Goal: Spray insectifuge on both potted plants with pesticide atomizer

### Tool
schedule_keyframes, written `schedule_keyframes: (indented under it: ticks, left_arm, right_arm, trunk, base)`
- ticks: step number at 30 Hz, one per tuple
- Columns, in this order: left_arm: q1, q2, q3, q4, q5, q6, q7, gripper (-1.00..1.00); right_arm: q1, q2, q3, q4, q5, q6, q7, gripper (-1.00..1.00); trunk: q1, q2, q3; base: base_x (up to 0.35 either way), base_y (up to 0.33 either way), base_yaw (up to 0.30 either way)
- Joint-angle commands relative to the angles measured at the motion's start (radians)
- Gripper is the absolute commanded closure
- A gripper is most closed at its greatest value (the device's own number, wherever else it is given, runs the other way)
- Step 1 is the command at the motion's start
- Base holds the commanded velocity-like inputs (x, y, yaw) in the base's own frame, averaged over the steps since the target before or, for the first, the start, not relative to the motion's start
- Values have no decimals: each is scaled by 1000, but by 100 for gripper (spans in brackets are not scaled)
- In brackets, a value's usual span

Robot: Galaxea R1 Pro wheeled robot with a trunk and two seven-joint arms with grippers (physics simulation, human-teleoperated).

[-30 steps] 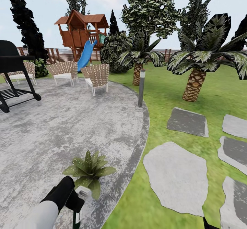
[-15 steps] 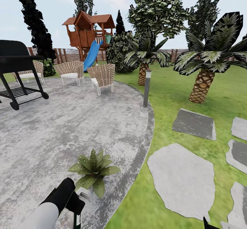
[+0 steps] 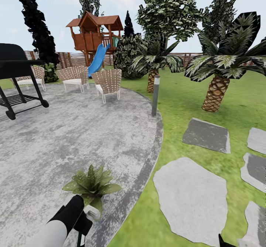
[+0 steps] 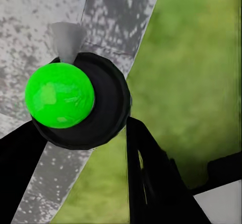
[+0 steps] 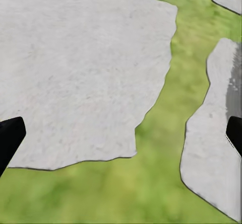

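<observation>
- One potted plant (image 3: 91, 184) is seen on the round grey patio (image 3: 74, 136), near its paved edge, and the pale spray head of the pesticide atomizer (image 3: 91, 213) is held just beside its nearest leaves; the step in hand is judged to be the spraying of this plant.
- One left gripper (image 4: 83, 148) is closed around the pesticide atomizer, the dark bottle with its green mark being clamped between the black fingers (image 4: 151, 178) in the left wrist view.
- One right gripper (image 5: 121, 133) is held wide apart and empty over the lawn and slabs.
- For a good spray, the nozzle is best aimed squarely at the rosette and swept across every leaf; a little more standoff is judged helpful, so the mist is spread rather than lost on the paving.
- Five stepping slabs (image 3: 190, 199) are counted on the grass.
- Three woven chairs (image 3: 107, 84) are counted.
- Two palms (image 3: 218, 66) are counted.
- One black grill (image 3: 16, 77), one play tower (image 3: 96, 36) and one grey post (image 3: 155, 95) are noted.
</observation>
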Motion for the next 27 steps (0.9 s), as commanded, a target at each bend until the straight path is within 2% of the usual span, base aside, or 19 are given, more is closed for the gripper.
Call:
schedule_keyframes:
  ticks: [1, 18, 27]
  left_arm:
    - [0, -1, 7, -2, -12, 3, -7, 100]
    - [0, 1, 12, -18, -12, 3, -7, 100]
    - [0, -2, 9, -12, -12, 3, -7, 100]
  right_arm:
    - [-2, 1, -8, 0, 5, -5, 8, -100]
    - [-2, 4, -7, 2, 6, -5, 9, -100]
    - [-2, 4, -7, 2, 6, -4, 9, -100]
  trunk:
    - [0, 0, -1]
    - [0, 0, -1]
    - [0, 0, -1]
  base:
    - [122, -217, 34]
    - [13, -24, 251]
    - [23, -46, 29]
